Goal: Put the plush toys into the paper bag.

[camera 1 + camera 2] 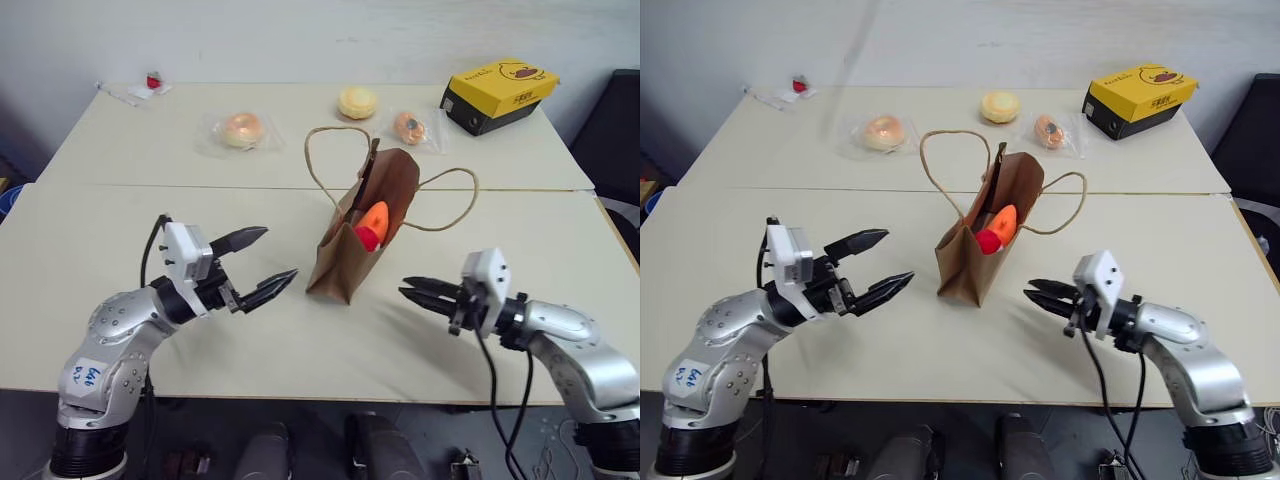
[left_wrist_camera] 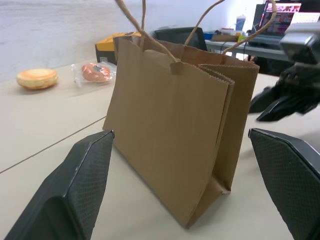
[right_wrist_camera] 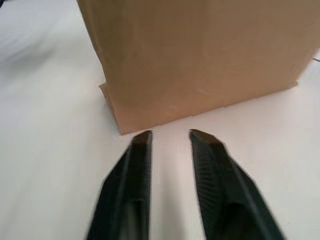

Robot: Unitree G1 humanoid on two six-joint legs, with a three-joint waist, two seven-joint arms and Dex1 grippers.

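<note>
Pale table (image 1: pixel 120 230) is carrying the paper bag (image 1: pixel 352 250), standing upright mid-table with both plush toys (image 1: pixel 372 226) already sitting inside (orange over red). Left gripper (image 1: pixel 258 262) is gaping wide, empty; right gripper (image 1: pixel 418 292) is nearly closed, empty. Task is looking done.

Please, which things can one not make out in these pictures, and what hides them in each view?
- Plush toys: the head views show only an orange and a red top; the paper bag wall hides the rest.
- Bag's inside: both wrist views face its outer wall.
- Small red item at the far table corner: too small to identify.
- Right gripper: its fingers are blurred in the right wrist view.
</note>
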